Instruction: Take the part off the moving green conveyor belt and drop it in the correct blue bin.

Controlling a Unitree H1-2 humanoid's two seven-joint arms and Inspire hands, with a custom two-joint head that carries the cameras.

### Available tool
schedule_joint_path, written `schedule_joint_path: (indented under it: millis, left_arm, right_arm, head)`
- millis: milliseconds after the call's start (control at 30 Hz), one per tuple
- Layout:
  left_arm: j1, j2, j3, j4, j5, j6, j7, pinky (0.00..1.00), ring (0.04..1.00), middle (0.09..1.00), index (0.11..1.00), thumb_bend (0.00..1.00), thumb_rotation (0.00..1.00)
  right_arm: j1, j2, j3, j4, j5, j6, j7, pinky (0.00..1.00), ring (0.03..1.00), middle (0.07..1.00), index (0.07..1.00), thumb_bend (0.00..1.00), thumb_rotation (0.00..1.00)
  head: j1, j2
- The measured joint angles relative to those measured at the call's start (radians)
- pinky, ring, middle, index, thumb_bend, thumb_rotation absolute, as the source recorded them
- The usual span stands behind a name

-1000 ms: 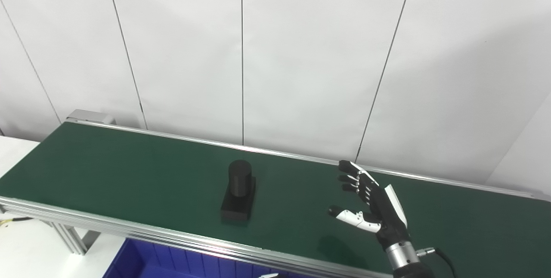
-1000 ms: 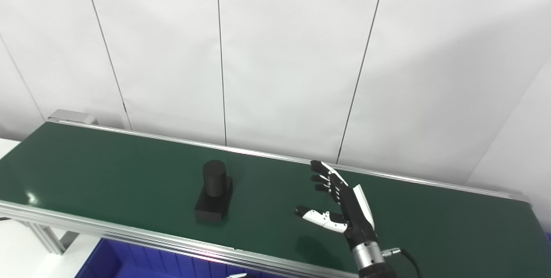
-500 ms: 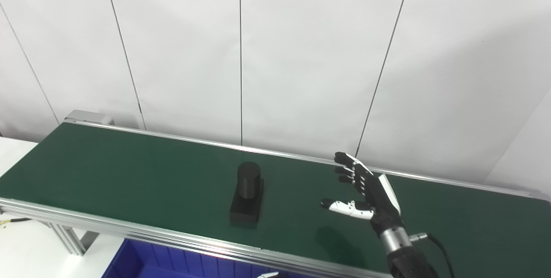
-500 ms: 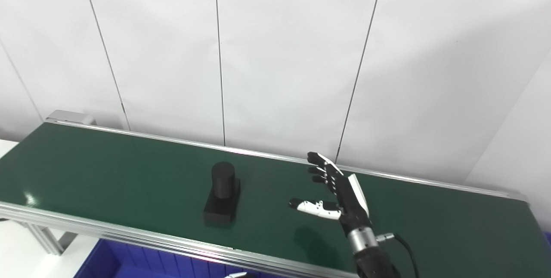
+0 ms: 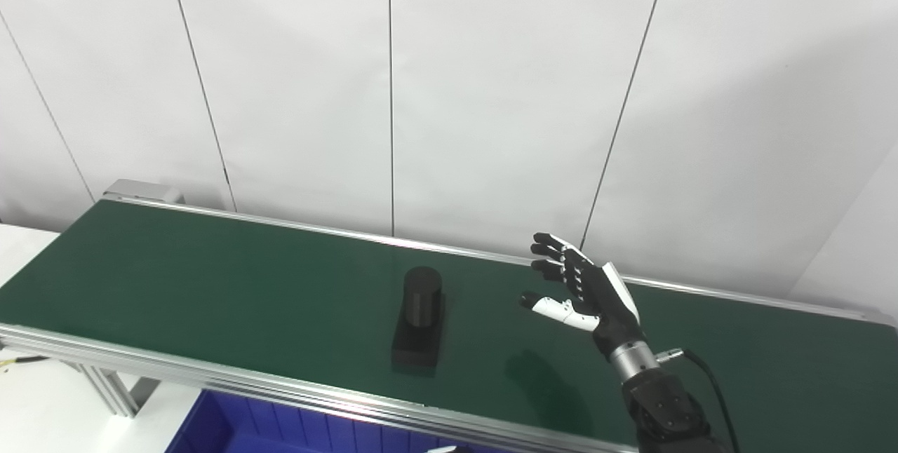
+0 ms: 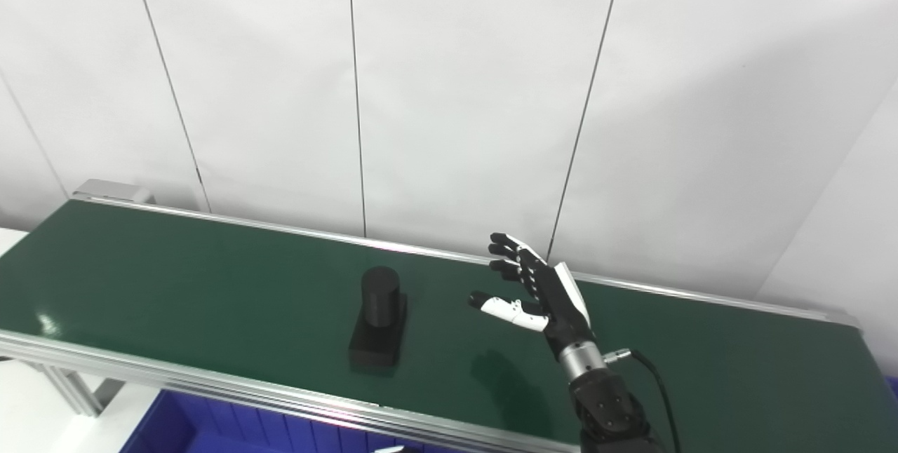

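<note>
Blue bin (image 5: 231, 432) at near left, below belt edge — only a corner showing. Black part (image 5: 419, 320), cylinder standing on flat block, sits upright mid-belt on green conveyor belt (image 5: 210, 278). Right robot hand (image 5: 586, 292) just right of part, above belt, fingers spread, thumb pointing left toward part — holding nothing, not touching it. White panelled wall (image 5: 491, 88) behind.

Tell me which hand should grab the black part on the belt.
The right hand. It is open above the green belt, just right of the black part, palm facing it. The left hand is barely visible at the bottom edge, below the belt.
</note>
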Motion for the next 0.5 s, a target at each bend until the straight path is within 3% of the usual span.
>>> schedule_joint_path:
  millis: [233,500]
  left_arm:
    - [0.017,0.001,0.002,-0.008,0.010,0.000,-0.013,0.74,0.826,0.829,0.799,0.99,1.00]
    - [0.026,0.001,0.009,-0.018,0.014,0.000,-0.024,0.74,0.833,0.831,0.804,0.98,1.00]
  right_arm:
    - [-0.017,0.001,0.012,0.068,-0.019,0.000,-0.011,0.73,0.795,0.850,0.860,0.79,0.41]
    - [-0.048,0.004,0.033,0.139,-0.045,0.000,-0.033,0.70,0.783,0.849,0.849,0.88,0.34]
  head:
    - [-0.002,0.002]
    - [-0.003,0.012]
